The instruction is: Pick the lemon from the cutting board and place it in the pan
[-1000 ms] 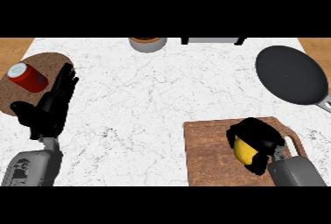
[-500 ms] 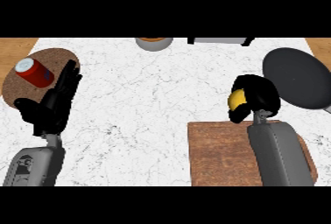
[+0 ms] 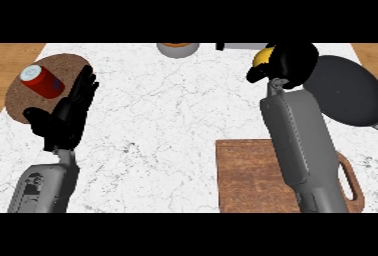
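Note:
My right hand [image 3: 291,62] is curled round the yellow lemon [image 3: 261,56], of which only a part shows at the hand's left side. It is raised at the back of the counter, just left of the dark round pan [image 3: 345,91]. The wooden cutting board [image 3: 251,180] lies at the front right with nothing showing on its bare part; my right forearm crosses over it. At the left, my left hand [image 3: 65,114] rests open with its fingers up.
A red can [image 3: 41,81] stands on a round brown mat [image 3: 29,100] at the far left, beside my left hand. A small bowl [image 3: 177,48] and a white object [image 3: 240,46] sit at the counter's back edge.
My right hand has carried the lemon off the cutting board, away from me and up toward the pan's left edge. The left hand has kept its place.

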`<action>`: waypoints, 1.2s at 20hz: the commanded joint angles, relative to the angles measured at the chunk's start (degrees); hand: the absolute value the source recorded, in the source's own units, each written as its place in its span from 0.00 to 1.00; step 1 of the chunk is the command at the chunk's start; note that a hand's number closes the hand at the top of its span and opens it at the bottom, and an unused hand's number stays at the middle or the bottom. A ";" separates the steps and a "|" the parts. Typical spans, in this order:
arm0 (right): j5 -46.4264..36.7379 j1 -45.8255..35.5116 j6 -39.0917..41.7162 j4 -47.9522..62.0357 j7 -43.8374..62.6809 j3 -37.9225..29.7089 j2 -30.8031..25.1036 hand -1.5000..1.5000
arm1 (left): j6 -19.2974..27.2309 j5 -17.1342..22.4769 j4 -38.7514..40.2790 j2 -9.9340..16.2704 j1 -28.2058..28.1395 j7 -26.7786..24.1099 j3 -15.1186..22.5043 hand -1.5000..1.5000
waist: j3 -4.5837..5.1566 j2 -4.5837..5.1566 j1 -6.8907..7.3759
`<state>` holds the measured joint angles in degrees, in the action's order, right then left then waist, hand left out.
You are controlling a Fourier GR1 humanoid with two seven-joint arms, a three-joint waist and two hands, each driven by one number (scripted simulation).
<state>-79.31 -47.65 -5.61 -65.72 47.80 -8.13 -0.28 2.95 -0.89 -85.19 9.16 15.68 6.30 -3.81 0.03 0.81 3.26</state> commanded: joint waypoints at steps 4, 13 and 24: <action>5.24 -8.02 -17.22 8.59 -0.42 -9.23 -2.04 1.00 | -1.10 1.29 1.54 1.90 -0.32 -1.60 -2.67 0.50 | -0.07 0.03 -1.13; 11.94 -2.87 -26.81 24.40 -15.93 -17.02 -17.10 1.00 | 0.53 -0.38 2.94 0.38 -0.92 -2.39 -1.85 0.50 | -0.09 -0.09 -2.11; 13.30 -2.16 -34.92 44.74 -27.62 -22.68 -31.87 1.00 | -1.11 0.32 3.46 0.27 -0.71 -4.69 -1.64 0.50 | -0.24 0.87 -0.08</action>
<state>-66.63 -49.77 -37.15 -27.14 23.30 -29.02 -28.82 2.29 -0.29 -83.55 9.49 15.47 4.20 -5.41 -0.19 1.40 2.62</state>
